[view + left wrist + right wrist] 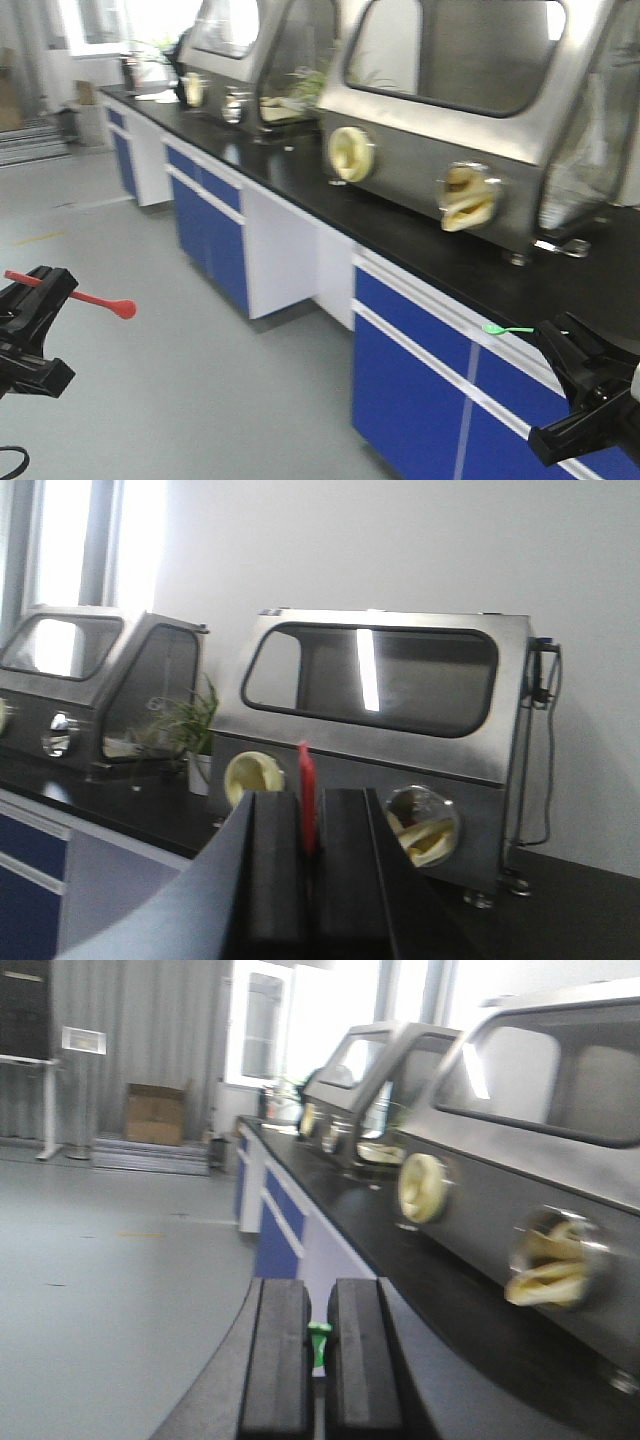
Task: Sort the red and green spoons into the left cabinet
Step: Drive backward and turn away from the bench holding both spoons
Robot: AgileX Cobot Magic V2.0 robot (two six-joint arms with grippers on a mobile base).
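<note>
A grey floor (150, 340) runs beside a long black-topped bench (400, 235) with blue drawers (405, 400) that carries steel glove boxes (470, 120). At the left edge, the left pincer (45, 290) pinches the handle of the red spoon (100, 298), which is held in the air above the floor with its bowl pointing right. At lower right, the right pincer (560, 340) is pressed onto the green spoon (505, 328), whose bowl juts left in front of the bench edge.

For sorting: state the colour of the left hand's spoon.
The spoon is red, best seen in the exterior front-facing view.
</note>
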